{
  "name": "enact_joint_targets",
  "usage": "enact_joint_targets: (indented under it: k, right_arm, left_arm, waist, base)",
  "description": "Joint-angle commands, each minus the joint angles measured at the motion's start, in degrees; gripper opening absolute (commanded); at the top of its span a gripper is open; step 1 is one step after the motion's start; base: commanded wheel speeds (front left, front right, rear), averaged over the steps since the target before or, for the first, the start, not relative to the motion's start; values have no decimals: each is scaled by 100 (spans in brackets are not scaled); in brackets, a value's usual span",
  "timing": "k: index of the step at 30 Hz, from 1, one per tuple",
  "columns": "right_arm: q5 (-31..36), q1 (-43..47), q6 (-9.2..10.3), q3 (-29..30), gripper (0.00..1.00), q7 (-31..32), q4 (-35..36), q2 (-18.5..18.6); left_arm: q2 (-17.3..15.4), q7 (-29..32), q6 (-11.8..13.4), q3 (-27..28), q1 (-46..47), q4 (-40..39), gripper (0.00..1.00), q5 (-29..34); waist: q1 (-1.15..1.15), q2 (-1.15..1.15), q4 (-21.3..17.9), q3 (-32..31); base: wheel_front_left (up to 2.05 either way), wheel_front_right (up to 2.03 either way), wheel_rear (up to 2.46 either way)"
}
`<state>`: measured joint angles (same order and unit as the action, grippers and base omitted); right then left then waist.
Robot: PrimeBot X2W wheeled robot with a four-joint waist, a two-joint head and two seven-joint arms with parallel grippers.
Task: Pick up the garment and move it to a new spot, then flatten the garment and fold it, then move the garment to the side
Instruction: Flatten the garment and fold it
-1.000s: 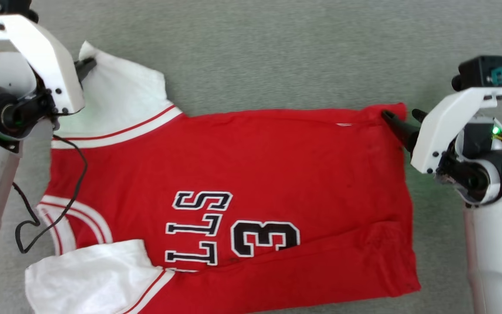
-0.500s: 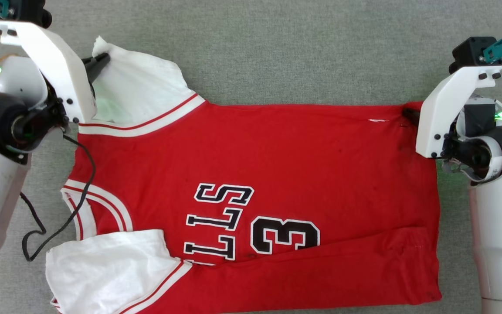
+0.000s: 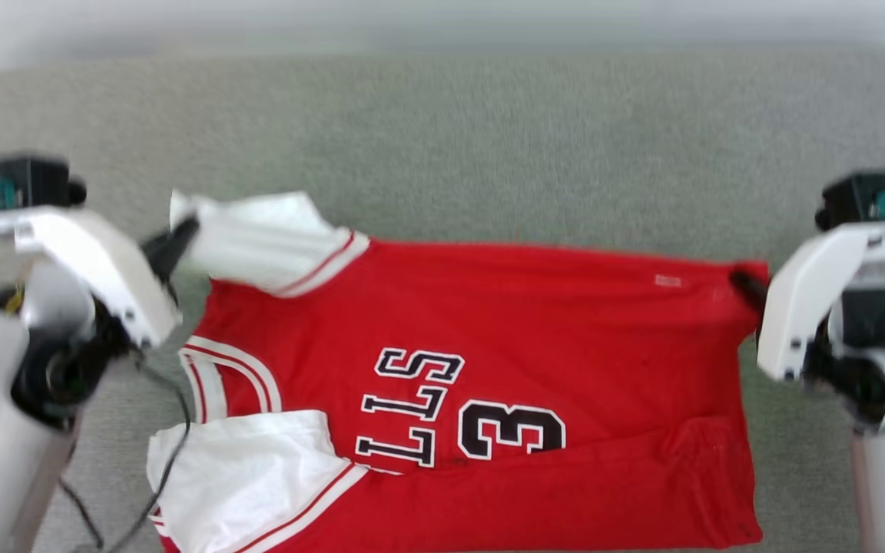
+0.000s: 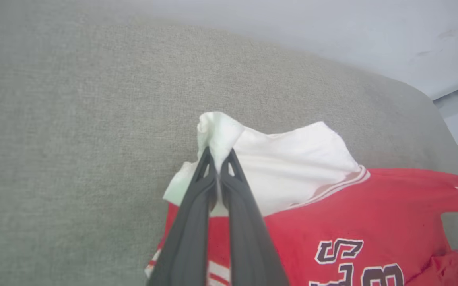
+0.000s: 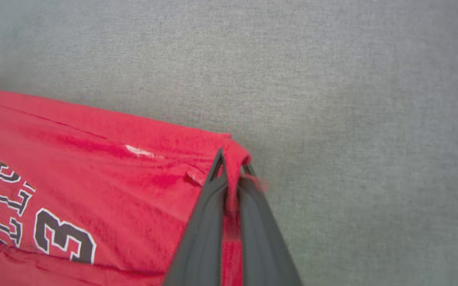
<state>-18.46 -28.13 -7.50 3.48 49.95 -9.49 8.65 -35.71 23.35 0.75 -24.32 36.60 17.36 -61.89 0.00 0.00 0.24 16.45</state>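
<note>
The grey cloth-covered surface (image 3: pixel 488 130) lies under the whole garment and runs well beyond its far edge, so I have room to carry it to a fresh spot. The garment (image 3: pixel 535 330), a red jersey, is spread out with its collar end toward my left arm and its hem toward my right. Its far edge is raised and drawn into a line between my two grips, while its near half rests on the surface. I hold that far edge at both ends so that, as I judge it, the cloth will hang as a sheet when lifted and not bunch.

My left gripper (image 4: pixel 218 157) is clamped on the tip of the garment's far white sleeve (image 4: pixel 292 155), with the fabric puckered between the closed fingers. My right gripper (image 5: pixel 233 163) is pinched tight on the garment's far hem corner (image 5: pixel 239 155), with red cloth squeezed between its fingers (a thin bite, so a hard tug could pull it free).

The near white sleeve (image 3: pixel 243 476) lies folded over the garment's chest, beside the black-and-white lettering (image 3: pixel 458 415), and will need flattening later. A small white tag (image 3: pixel 667 281) sits just inside the garment's far edge, near the hem corner.
</note>
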Motion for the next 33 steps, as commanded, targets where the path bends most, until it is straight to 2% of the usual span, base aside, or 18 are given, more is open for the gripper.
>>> enact_joint_targets:
  k: [1,9,14,15,16,17,21,24,28,33]
  right_arm:
    - [-75,363,3,60,0,-21,133,-48]
    - [-317,1604,2,418,0,-94,363,-264]
    - [-350,2135,2,506,0,-369,115,-390]
    - [-359,2211,2,499,24,-435,47,-411]
    - [-364,2276,2,491,84,-523,-18,-423]
    - [-370,2340,2,473,100,-612,-77,-431]
    - [-395,2546,3,353,100,-1123,-151,-463]
    - [-415,2583,2,190,100,-1605,71,-406]
    - [-454,2719,2,84,100,-1983,472,-307]
    - [-483,2776,2,283,100,-1782,804,-170]
  left_arm:
    - [-33,-146,81,101,-444,-115,0,-124]
    - [68,-518,429,242,-2135,-463,0,-543]
    - [300,-551,530,143,-2822,-434,0,-763]
    - [341,-569,532,123,-2913,-395,34,-780]
    - [364,-578,522,87,-2987,-337,95,-768]
    - [401,-576,479,44,-3044,-289,100,-763]
    - [496,-824,402,-89,-3127,-139,100,-557]
    - [468,-1284,410,-119,-3051,-157,100,-177]
    - [481,-1768,645,-242,-2974,-400,100,362]
    - [483,-2348,978,-213,-2939,-809,100,847]
  waist:
    - [0,0,101,-371]
    - [0,0,196,-762]
    - [0,0,194,-841]
    - [0,0,193,-850]
    - [0,0,188,-863]
    - [0,0,183,-870]
    - [0,0,151,-948]
    - [0,0,112,-1056]
    - [0,0,54,-1260]
    - [0,0,31,-1512]
  base:
    - [0,0,0]
    - [0,0,0]
    - [0,0,0]
    - [0,0,0]
    - [0,0,0]
    - [0,0,0]
    - [0,0,0]
    - [0,0,0]
    - [0,0,0]
    - [0,0,0]
